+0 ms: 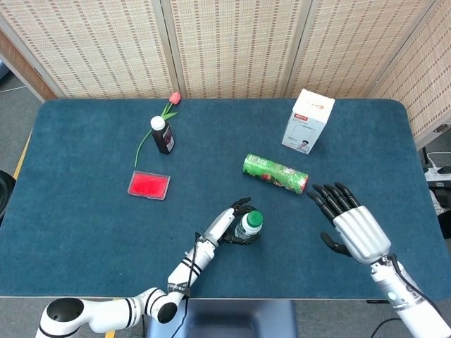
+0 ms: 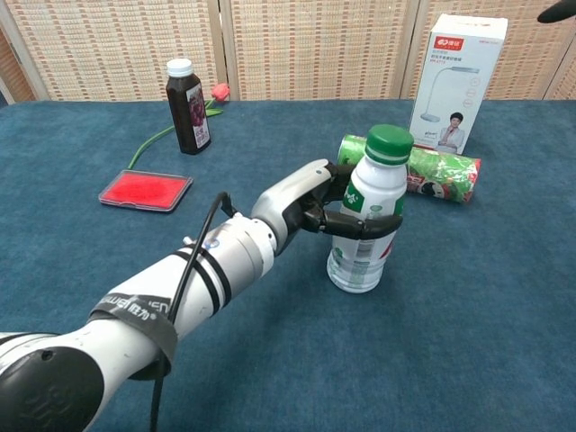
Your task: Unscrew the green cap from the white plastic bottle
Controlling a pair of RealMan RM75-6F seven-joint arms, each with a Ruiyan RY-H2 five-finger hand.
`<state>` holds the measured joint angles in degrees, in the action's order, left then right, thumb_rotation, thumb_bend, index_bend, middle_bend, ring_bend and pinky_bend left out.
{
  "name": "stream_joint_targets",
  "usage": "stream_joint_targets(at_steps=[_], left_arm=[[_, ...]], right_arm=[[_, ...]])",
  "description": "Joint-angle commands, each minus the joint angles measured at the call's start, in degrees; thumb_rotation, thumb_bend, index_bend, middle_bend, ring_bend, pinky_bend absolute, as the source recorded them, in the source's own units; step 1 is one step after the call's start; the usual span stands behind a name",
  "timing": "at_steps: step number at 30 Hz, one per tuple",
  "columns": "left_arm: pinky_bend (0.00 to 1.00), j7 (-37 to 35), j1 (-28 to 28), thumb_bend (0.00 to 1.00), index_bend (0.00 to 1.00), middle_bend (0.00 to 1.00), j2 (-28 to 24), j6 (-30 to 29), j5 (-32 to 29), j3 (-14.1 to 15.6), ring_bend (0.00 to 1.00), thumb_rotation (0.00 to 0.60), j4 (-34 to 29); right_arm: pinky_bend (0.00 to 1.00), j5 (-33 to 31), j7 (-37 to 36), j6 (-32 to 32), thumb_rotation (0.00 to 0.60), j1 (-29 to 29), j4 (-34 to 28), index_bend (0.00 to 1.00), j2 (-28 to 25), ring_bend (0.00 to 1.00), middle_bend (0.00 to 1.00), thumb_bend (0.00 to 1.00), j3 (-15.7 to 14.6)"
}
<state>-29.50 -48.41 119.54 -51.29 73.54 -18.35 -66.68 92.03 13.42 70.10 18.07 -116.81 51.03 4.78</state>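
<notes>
The white plastic bottle (image 2: pixel 364 229) with a green cap (image 2: pixel 391 143) stands near the table's front middle, tilted a little to the right; in the head view the bottle (image 1: pixel 246 228) shows with its cap (image 1: pixel 254 220) on top. My left hand (image 2: pixel 310 209) grips the bottle around its middle, fingers wrapped across the label; the same left hand (image 1: pixel 229 225) shows left of the bottle. My right hand (image 1: pixel 350 225) hovers open to the right of the bottle, fingers spread, holding nothing. In the chest view only a dark fingertip (image 2: pixel 556 12) of it shows at the top right.
A green patterned roll (image 1: pixel 275 174) lies just behind the bottle. A white product box (image 1: pixel 308 120) stands at the back right. A dark bottle (image 1: pixel 162 134), a tulip (image 1: pixel 169 105) and a red flat case (image 1: pixel 149 184) sit at the left.
</notes>
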Motion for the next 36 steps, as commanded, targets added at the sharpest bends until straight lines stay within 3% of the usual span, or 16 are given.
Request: stream_joint_targets(at_steps=[1,10,17,25,36], left_arm=[[0.01,1.11,0.42,0.48,0.65,0.52,0.06,-0.76,0.3,0.6,0.12,0.6,-0.69],[0.04,5.08,0.56,0.58,0.71,0.65,0.62,-0.79,-1.45,0.22,0.24,0.6,-2.02],[0.23,6.1,0.39,0.6,0.72,0.68,0.64,1.44,-4.73,-1.4,0.4,0.6,-2.36],[0.36,6.27,0.39,0.63,0.73,0.72,0.07,3.41,-6.95,-2.36,0.43,0.6,-3.24],[0.38,7.29,0.19,0.66,0.73,0.73,0.17,3.45,-7.19,-2.62,0.44,0.6,-2.78]], right_arm=[[0.0,-0.79,3.42,-3.18,0.6,2.6,-2.38,0.03,-0.39,0.0,0.0,0.27,1.15],[0.0,-6.68,14.81,-10.75,0.6,9.2,-8.36,0.14,0.09,0.0,0.0,0.27,4.06],[0.0,-13.0,22.3,-13.76,0.6,12.86,-10.37,0.2,0.77,0.0,0.0,0.27,4.94],[0.0,-21.64,31.21,-14.88,0.6,16.85,-11.23,0.21,2.71,0.0,0.0,0.27,4.82],[0.0,-30.45,37.78,-15.05,0.6,21.08,-12.46,0.3,4.09,0.0,0.0,0.27,3.15]])
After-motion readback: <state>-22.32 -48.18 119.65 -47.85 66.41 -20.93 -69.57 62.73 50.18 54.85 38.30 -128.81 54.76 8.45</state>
